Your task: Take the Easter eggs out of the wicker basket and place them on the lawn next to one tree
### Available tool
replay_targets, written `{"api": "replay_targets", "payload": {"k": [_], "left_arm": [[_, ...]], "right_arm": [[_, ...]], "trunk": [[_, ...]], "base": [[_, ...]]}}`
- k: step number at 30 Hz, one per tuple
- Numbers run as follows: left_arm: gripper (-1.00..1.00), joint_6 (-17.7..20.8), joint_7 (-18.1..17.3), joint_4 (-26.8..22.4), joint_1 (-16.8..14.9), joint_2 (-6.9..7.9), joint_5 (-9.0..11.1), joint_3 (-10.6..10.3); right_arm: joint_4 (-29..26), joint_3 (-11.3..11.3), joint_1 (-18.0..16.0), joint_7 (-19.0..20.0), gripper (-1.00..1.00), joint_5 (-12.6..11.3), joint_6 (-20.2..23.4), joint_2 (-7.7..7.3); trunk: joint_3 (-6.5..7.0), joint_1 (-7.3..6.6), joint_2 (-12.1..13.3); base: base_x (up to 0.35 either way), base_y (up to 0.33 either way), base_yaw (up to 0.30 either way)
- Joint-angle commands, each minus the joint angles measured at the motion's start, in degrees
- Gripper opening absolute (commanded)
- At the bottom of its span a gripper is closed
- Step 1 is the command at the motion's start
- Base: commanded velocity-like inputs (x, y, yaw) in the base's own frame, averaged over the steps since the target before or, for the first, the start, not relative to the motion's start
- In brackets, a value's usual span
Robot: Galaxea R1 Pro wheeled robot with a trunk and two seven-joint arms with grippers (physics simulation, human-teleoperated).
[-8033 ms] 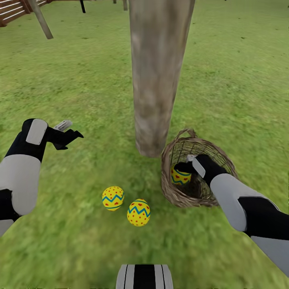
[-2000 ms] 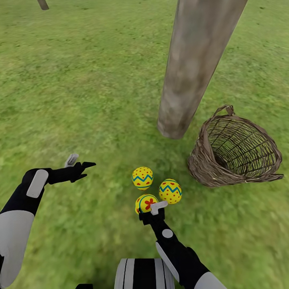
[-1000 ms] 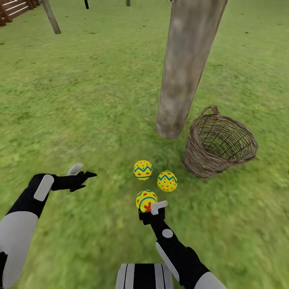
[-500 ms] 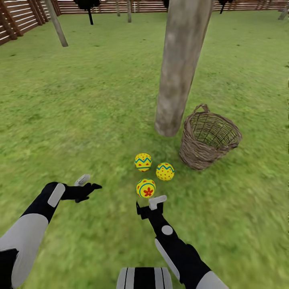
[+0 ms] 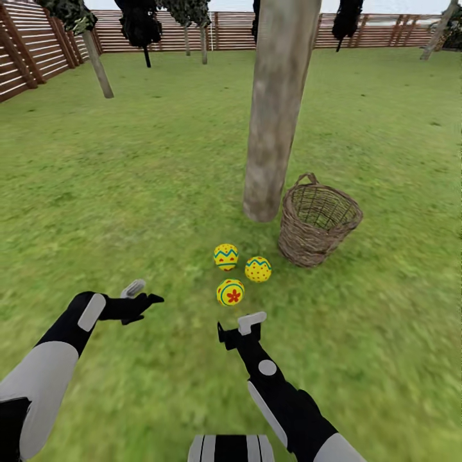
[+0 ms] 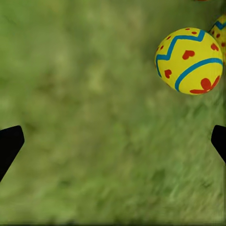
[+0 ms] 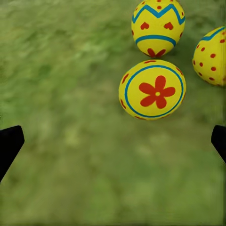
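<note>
Far off stand three dark cypresses (image 5: 139, 24) (image 5: 347, 19) and a leaning thin trunk (image 5: 97, 64).

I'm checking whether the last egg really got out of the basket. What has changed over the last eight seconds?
The right gripper took the third egg out of the basket, set it on the grass beside the other two eggs, let go and backed off, open. The camera also shifted. The left gripper stayed open and empty; tree and basket kept their places.
</note>
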Motion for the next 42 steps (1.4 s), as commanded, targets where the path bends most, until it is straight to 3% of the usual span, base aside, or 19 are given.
{"api": "replay_targets", "payload": {"k": [1, 15, 22, 31, 35, 38, 40, 42], "left_arm": [[1.0, 0.27, -0.5, 0.04, -0.04, -0.03, -0.56, 0.25], [1.0, 0.04, -0.5, 0.11, 0.11, -0.51, -0.72, -0.11], [1.0, -5.43, -0.35, 0.22, 0.84, -0.65, -4.47, -0.11], [1.0, -6.22, -0.21, 2.23, 0.86, -1.39, -5.6, -0.11], [1.0, -18.57, -0.28, 10.55, 1.47, -2.18, -7.97, -0.11], [1.0, -28.98, -0.27, 16.82, 1.65, -2.58, -8.91, -0.11], [1.0, -37.66, -0.25, 22.92, 1.71, -3.6, -10.14, -0.11], [1.0, -44.3, -0.24, 28.06, 1.73, -4.23, -12.01, -0.11]], "right_arm": [[-0.09, 0.2, -0.04, -0.43, 1.0, -0.38, 0.25, -0.04], [-0.23, 0.25, 0.04, -0.48, 1.0, -0.32, 0.17, -0.09], [-1.43, 0.27, 0.05, -0.58, 1.0, -0.29, 0.16, -0.84], [-1.91, 0.22, 0.05, -0.65, 1.0, -0.29, 0.16, -0.91], [-1.88, 0.08, 0.05, -0.89, 1.0, -0.3, 0.31, -1.03], [-1.8, 0.07, 0.1, -0.97, 1.0, -0.74, 0.37, -2.25], [-1.81, 0.09, 0.42, -1.0, 1.0, -2.23, 0.41, -3.83], [-1.54, 0.09, 0.78, -1.01, 1.0, -4.2, 0.37, -4.51]], "trunk": [[0.2, -0.04, 0.0], [3.77, -0.4, 0.19], [5.96, -0.58, 0.28], [8.33, -0.76, 0.37], [9.58, -0.86, 0.43], [10.52, -0.94, 0.47], [11.15, -0.99, 0.49], [11.77, -1.04, 0.52]], "base": [[-0.028, 0.0, -0.007], [-0.003, 0.0, -0.001], [0.0, 0.0, 0.0], [-0.014, 0.0, 0.0], [-0.006, 0.0, 0.0], [-0.001, 0.0, 0.0], [0.0, 0.0, 0.0], [0.0, 0.0, 0.0]]}}
